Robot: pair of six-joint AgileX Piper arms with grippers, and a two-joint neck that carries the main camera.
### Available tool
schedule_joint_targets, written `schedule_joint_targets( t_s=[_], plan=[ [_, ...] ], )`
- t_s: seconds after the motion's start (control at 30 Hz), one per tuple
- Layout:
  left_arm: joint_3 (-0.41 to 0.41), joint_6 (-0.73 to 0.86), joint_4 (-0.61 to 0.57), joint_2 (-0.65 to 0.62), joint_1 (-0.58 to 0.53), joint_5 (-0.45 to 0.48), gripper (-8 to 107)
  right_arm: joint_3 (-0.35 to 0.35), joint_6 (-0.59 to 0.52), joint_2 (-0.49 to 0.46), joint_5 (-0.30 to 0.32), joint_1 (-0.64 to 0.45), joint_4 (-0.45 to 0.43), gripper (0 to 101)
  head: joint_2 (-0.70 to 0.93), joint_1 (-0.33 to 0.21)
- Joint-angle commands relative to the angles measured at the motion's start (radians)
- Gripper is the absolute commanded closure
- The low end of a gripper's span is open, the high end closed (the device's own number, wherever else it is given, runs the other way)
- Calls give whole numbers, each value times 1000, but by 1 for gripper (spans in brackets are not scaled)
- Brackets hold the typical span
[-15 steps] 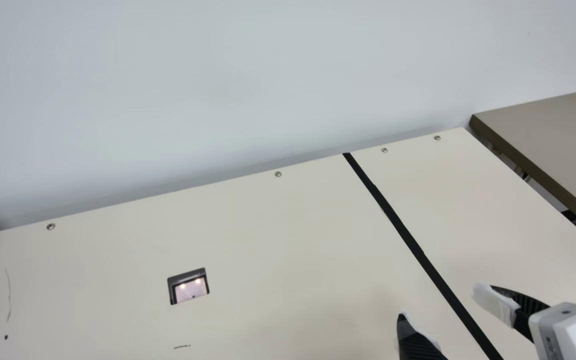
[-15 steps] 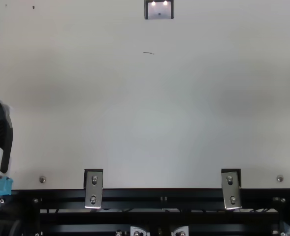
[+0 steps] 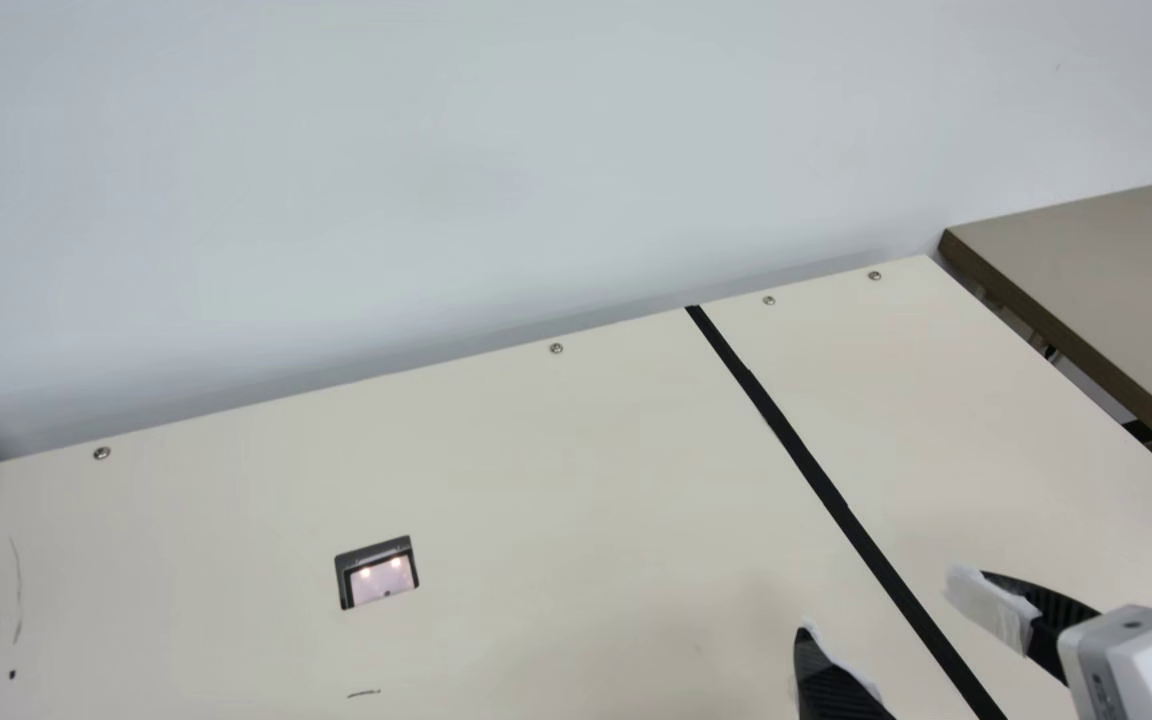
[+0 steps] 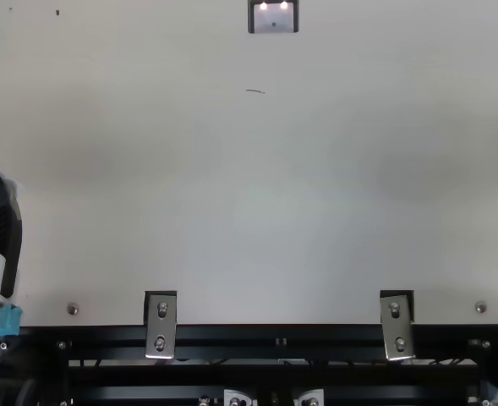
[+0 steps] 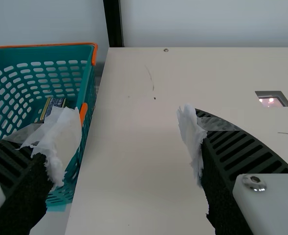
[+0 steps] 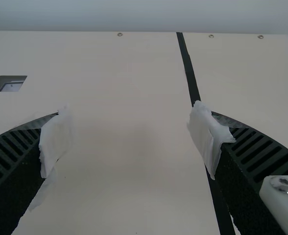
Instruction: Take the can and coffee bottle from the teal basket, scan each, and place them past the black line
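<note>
Looking hard, maybe slippery, the striped thing (image 5: 56,103) in the teal basket (image 5: 41,45) is best held mid-side, with left end effector (image 5: 130,111) and right end effector (image 6: 131,107) spread.

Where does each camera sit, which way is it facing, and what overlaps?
Main: on the neck, looking across the table to the wall; right gripper in.
Top: fixed above, steeply down on the black rail; left gripper partly in.
Left wrist: over teal basket and table; own fingers.
Right wrist: across table; own fingers.
Main and right wrist share the black line; all four, the scanner window.
</note>
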Motion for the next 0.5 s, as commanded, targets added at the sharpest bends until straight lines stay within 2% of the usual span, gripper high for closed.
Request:
schedule_joint_targets(
  t_s=[0.0, 0.33, 0.47],
  plan=[
    [0, 0, 0, 0, 0, 0, 9, 0, 0, 0, 0, 0, 0, 0, 5, -24],
    [0, 0, 0, 0, 0, 0, 9, 0, 2, 0, 1, 1, -2, 0, 5, -24],
    [0, 0, 0, 0, 0, 0, 9, -46, 0, 34, -10, 9, -6, 0, 5, -24]
  ],
)
